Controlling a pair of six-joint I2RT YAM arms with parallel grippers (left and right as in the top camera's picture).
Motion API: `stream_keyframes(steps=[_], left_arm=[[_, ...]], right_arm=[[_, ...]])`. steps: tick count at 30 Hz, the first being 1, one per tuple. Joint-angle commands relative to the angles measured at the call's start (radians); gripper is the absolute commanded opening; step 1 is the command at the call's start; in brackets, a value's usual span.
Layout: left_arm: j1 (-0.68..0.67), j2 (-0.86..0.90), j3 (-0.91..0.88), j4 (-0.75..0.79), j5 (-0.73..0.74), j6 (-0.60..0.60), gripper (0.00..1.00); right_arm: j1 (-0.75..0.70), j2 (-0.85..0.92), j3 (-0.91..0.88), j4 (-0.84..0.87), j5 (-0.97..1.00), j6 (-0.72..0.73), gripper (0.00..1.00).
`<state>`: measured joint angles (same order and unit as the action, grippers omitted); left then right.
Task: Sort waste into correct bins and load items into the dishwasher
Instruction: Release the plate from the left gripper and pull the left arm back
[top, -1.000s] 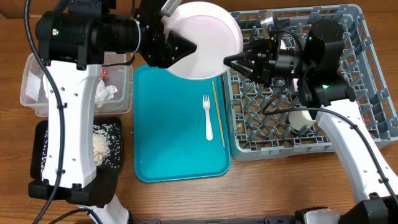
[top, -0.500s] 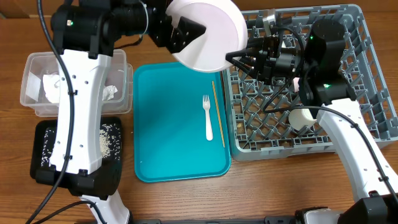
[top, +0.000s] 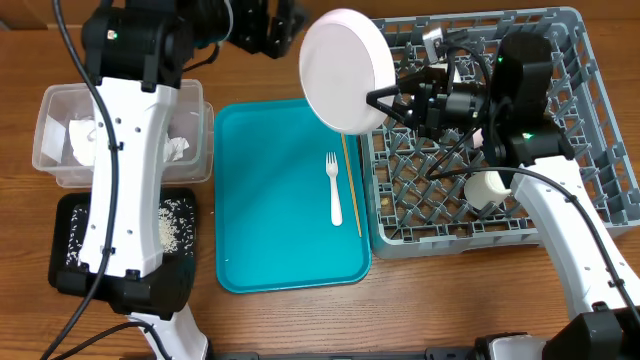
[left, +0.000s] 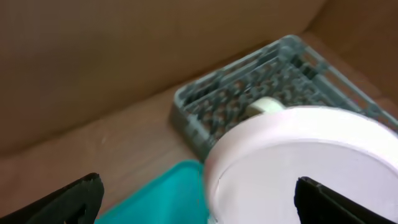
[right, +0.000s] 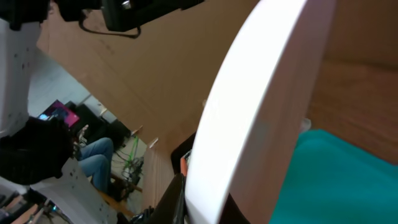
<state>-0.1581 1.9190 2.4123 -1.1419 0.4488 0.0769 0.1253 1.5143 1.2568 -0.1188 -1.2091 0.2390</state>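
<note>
Plate (top: 345, 70) stands on edge over the rack's (top: 600, 130) far-left corner, blocking entry there — the teal tray's (top: 270, 200) left half lies bare, fork (top: 334, 188) and chopstick (top: 351, 185) lining its right side.

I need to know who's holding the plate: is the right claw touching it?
Touching. Overhead, the right claw clamps the plate by its rim; the right wrist view shows that rim between its fingers.

Pale plate (left: 298, 162) between spread fingers (left: 68, 202) — grey rack (left: 249, 93) behind
</note>
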Motion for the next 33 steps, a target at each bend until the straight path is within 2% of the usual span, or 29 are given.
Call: stream_keyframes(steps=[1,7,15,20,24,29,33], left_arm=[[0.035,0.002,0.006,-0.061,-0.087,-0.059,1.00],[0.053,0.002,0.006,-0.231,-0.106,-0.059,1.00],[0.044,0.002,0.004,-0.428,-0.116,-0.058,1.00],[0.030,0.007,-0.016,-0.484,-0.116,-0.055,1.00],[0.011,0.007,-0.062,-0.480,-0.116,-0.055,1.00],[-0.009,0.007,-0.158,-0.447,-0.117,-0.055,1.00],[-0.013,0.007,-0.238,-0.407,-0.116,-0.060,1.00]], right_arm=[[-0.003,-0.011,0.014,-0.043,0.146,0.002,0.04],[-0.003,-0.057,0.093,-0.290,0.513,-0.054,0.04],[0.000,-0.082,0.238,-0.653,0.752,-0.299,0.04],[0.000,-0.069,0.238,-0.769,0.828,-0.427,0.04],[0.000,-0.028,0.237,-0.842,0.879,-0.456,0.04],[0.000,0.055,0.237,-0.845,0.867,-0.457,0.04],[0.000,0.100,0.237,-0.823,0.787,-0.457,0.04]])
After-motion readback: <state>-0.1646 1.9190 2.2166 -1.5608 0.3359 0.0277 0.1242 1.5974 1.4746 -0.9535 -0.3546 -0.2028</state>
